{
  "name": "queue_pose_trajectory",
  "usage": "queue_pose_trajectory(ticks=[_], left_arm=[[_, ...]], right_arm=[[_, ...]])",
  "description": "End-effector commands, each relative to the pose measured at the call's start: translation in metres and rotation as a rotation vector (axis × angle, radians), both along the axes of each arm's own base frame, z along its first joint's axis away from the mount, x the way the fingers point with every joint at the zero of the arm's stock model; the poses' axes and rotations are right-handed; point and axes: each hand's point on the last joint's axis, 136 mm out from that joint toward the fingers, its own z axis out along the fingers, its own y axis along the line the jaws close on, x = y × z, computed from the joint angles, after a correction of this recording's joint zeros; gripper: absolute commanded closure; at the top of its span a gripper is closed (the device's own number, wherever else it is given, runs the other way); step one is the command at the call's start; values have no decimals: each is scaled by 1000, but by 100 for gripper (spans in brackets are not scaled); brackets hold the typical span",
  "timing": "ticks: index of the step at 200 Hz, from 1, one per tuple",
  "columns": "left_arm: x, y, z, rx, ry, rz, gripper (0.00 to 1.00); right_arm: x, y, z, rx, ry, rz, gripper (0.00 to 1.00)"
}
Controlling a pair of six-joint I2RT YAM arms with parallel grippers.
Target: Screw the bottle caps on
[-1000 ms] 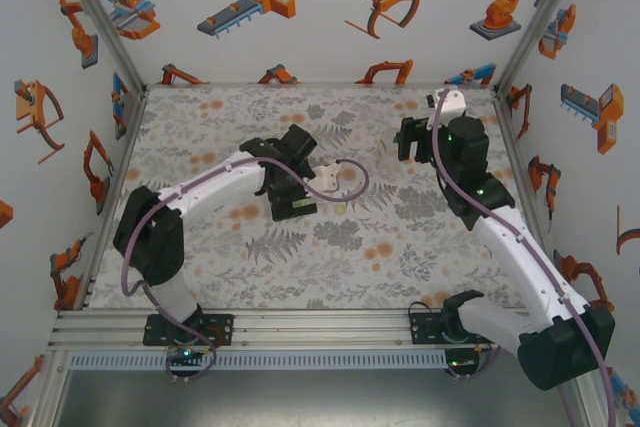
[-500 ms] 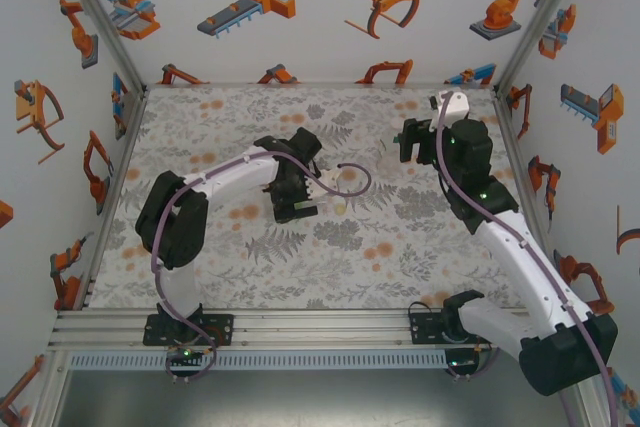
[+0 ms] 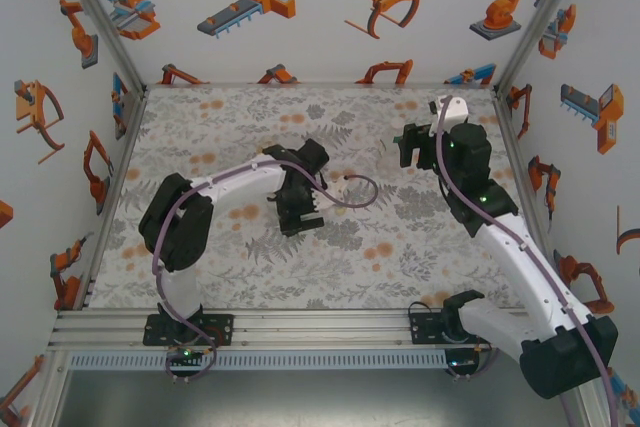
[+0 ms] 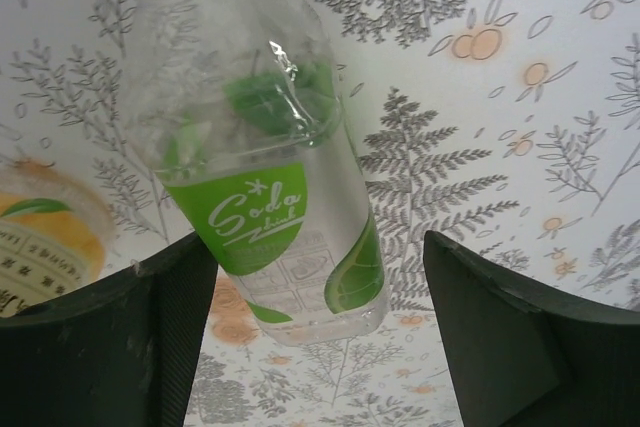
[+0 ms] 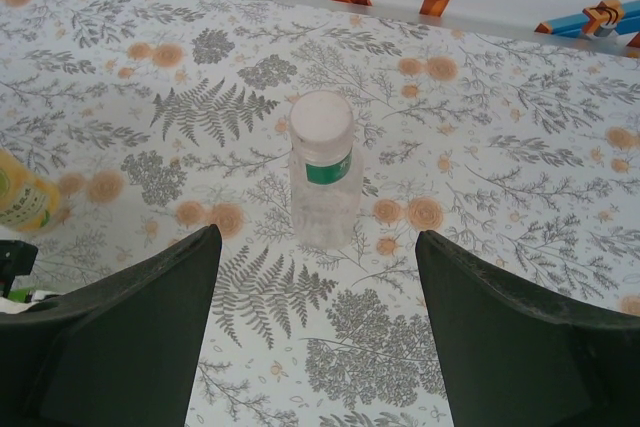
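Bottle (image 4: 270,177) with green soda label sits between the parted jaws of the left pincer (image 4: 318,247), nearest one finger. Right pincer (image 5: 315,242), also apart, faces a slim capped bottle (image 5: 322,182) standing upright on the floral tabletop (image 5: 500,147).

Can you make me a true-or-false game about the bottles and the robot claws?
1. The slim bottle has its whitish cap on. True.
2. The soda bottle has a red label. False: its label is green.
3. The right gripper is squeezing the slim bottle. False: its jaws are open, and the bottle stands upright ahead of them, apart from both.
4. The table is printed with ferns and orange flowers. True.
5. The soda bottle is between the left gripper's fingers. True.
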Motion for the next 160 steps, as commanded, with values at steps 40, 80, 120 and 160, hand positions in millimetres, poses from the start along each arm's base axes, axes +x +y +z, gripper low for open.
queue_pose_trajectory(ticks=[40, 80, 120, 160], left_arm=[[-2, -4, 8, -53, -5, 209, 21], [15, -18, 18, -189, -83, 387, 15], [24, -26, 13, -249, -94, 484, 15], [24, -29, 1, -257, -71, 500, 17]], right_arm=[[-7, -7, 4, 22, -17, -24, 28], [-6, -6, 0, 28, -4, -23, 28], [-5, -4, -1, 33, -1, -15, 28], [-5, -3, -2, 31, 2, -12, 28]])
